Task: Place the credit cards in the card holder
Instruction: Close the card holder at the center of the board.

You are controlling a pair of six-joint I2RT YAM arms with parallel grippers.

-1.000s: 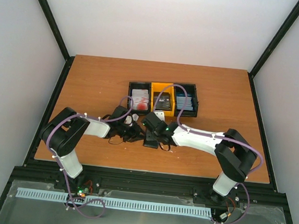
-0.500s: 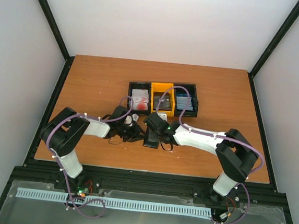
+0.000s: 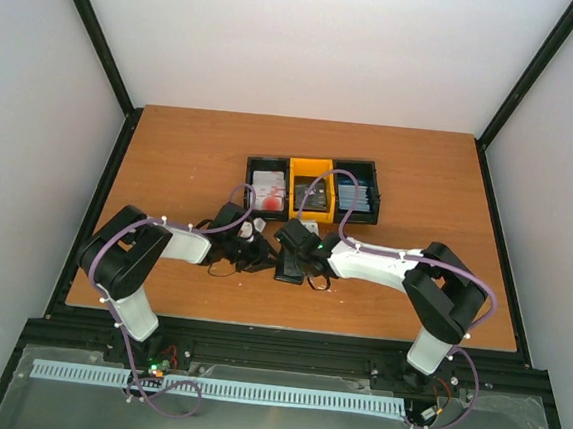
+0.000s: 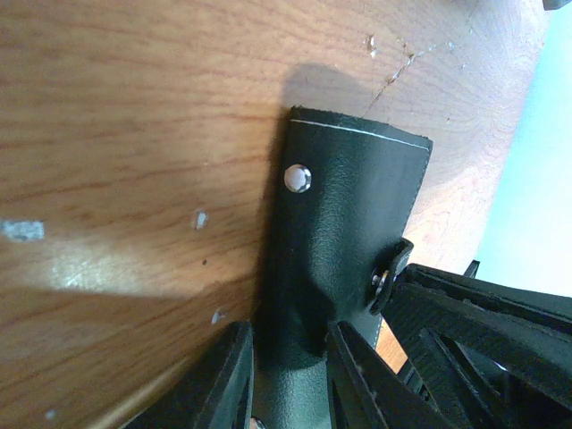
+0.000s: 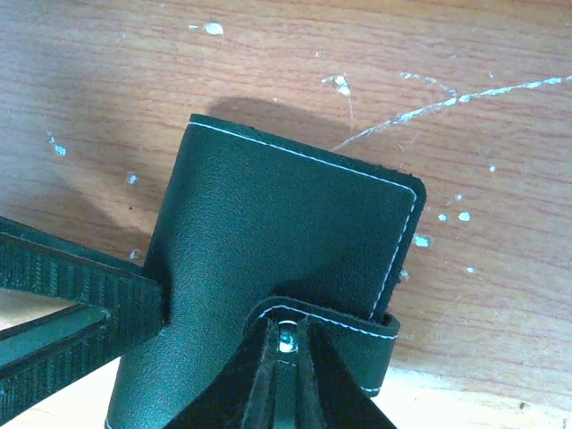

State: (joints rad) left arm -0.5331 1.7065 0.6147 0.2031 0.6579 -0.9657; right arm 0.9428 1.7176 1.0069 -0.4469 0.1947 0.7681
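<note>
Card holder point(image 5: 277, 223), black, held low over the tabletop point(image 3: 170, 164) just in front of the row of bins point(image 3: 312, 163), mostly hidden overhead by both wrists, its contact with the wood unclear: left jaws nearly closed, clamping one edge, right jaws pinched tight on the clasp tab point(image 5: 357, 331).

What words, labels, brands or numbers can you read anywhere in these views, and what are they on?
No text can be read in any view.
card holder: plain black, pale stitching, a bare metal snap stud; no brand or lettering.
credit cards in the bins: any print is too small to read from the top view.
</note>
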